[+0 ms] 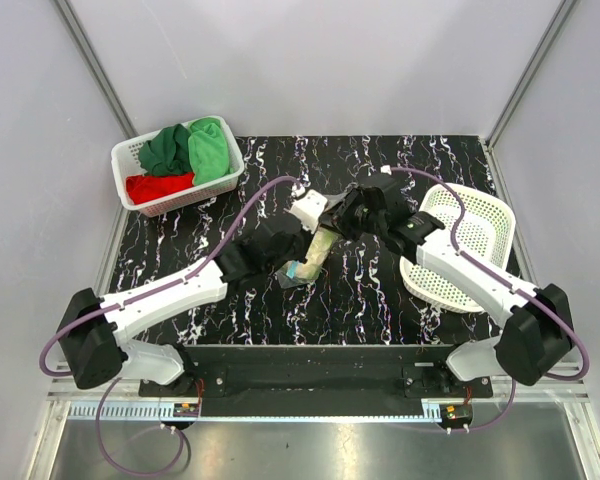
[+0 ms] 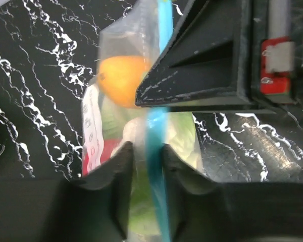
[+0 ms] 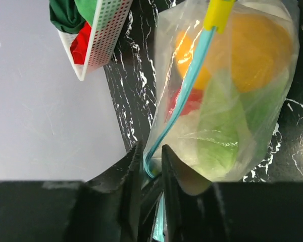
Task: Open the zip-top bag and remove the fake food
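The clear zip-top bag [image 1: 318,252] hangs between both grippers over the middle of the black marbled table. Its teal zip strip [image 3: 184,88] carries a yellow slider [image 3: 218,12]. The fake food is inside it: a round orange [image 3: 257,45], a red piece [image 3: 189,103], green leafy pieces [image 3: 222,126] and a pale cabbage-like piece [image 3: 182,136]. My left gripper [image 2: 147,151] is shut on the bag at the zip strip [image 2: 156,131]; the orange [image 2: 121,78] shows above it. My right gripper [image 3: 151,154] is slightly open around the bag's edge at one end of the strip.
A white mesh basket [image 1: 122,160] with green and red cloths stands at the back left and also shows in the right wrist view [image 3: 108,30]. An empty white mesh basket [image 1: 470,245] lies tilted at the right. Grey walls surround the table.
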Available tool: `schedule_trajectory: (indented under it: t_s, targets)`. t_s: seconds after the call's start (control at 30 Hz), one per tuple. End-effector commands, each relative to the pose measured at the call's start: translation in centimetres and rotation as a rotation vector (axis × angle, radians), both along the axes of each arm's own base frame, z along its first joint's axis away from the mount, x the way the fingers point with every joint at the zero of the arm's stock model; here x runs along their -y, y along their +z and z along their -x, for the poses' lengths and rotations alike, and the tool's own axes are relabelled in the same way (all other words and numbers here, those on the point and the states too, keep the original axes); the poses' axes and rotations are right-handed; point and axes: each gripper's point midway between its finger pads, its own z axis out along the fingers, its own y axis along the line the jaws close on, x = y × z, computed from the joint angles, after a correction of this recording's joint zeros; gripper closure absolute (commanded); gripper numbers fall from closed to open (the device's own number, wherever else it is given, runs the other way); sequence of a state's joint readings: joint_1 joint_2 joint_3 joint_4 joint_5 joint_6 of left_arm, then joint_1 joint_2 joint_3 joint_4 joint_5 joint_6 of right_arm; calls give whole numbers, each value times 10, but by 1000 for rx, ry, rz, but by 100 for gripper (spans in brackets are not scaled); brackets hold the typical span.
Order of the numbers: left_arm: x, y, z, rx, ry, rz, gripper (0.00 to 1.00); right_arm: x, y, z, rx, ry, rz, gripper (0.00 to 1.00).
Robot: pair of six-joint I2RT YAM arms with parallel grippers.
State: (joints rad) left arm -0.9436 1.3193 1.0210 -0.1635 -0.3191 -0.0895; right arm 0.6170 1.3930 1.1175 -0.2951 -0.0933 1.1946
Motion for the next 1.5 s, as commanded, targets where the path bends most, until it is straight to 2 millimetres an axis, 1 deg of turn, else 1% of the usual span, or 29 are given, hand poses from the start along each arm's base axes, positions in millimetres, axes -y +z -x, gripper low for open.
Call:
schedule_trajectory:
  t_s: [0.0,0.03,0.07,0.1,0.13,0.17,0.2,0.23,0.27,0.3,0.37,0.43,0.5,0.53,0.57,0.63,0.67,0.73,0.87,0.9,0.97,1.0,1.07,1.1,1.17,1.23,1.3,1.4,1.47]
  targets:
    - [4,20,-7,25,4,74,93,-1,35,-1,154,46,1,64]
    - [1,18,-7,15,10,72,99,-1,37,-2,198,80,34,52]
    - [-5,20,-9,14,25,75,100,0,40,-1,222,102,48,47]
    - [-10,18,-8,0,35,73,100,3,42,-1,249,117,70,38]
    - [-12,14,-6,-15,26,75,100,11,43,-5,297,132,117,31]
    - [-19,20,-7,-8,35,92,100,19,51,-6,336,131,136,17]
    - [-21,20,-6,-16,28,107,100,26,50,-8,357,134,165,12]
    - [-24,18,-4,-24,21,113,100,42,51,-16,399,126,218,9]
    - [-29,19,-6,-30,25,125,100,52,57,-18,437,117,240,1]
    - [-28,26,-2,-34,-11,154,100,60,56,-22,477,115,268,0]
    - [-34,25,-2,-37,-9,162,100,78,58,-32,581,135,352,0]
    - [-38,30,1,-40,-27,176,100,84,58,-41,677,172,399,0]
    - [-41,33,2,-51,-42,196,100,82,53,-45,740,245,399,0]
    - [-43,35,3,-51,-46,209,100,80,58,-48,812,277,415,0]
    - [-47,36,1,-52,-37,214,100,69,56,-43,853,356,388,0]
    - [-46,41,6,-62,-81,243,100,56,55,-36,1011,470,382,0]
    - [-46,40,7,-67,-92,248,100,47,52,-26,1069,547,344,0]
    - [-46,41,12,-81,-133,271,100,44,47,-22,1172,585,363,0]
    - [-45,43,20,-107,-205,304,100,34,30,-4,1360,728,361,0]
    - [-43,43,25,-120,-239,312,100,34,26,-4,1402,724,375,0]
    - [-45,44,26,-127,-260,323,100,35,16,-16,1410,708,425,0]
    - [-43,45,31,-137,-298,333,100,32,18,-19,1425,730,425,0]
    - [-43,45,33,-149,-329,346,100,23,10,-16,1454,830,404,0]
    - [-41,46,37,-162,-363,354,100,20,17,-19,1467,833,400,0]
    - [-42,46,37,-176,-374,363,100,18,13,-26,1459,839,403,0]
    - [-43,44,36,-184,-384,364,100,16,21,-36,1459,832,417,0]
    - [-45,40,34,-191,-377,352,100,14,21,-42,1450,852,430,0]
    - [-46,40,32,-201,-381,342,100,13,20,-42,1457,876,434,0]
    - [-47,35,31,-224,-373,329,100,11,16,-40,1438,901,412,4]
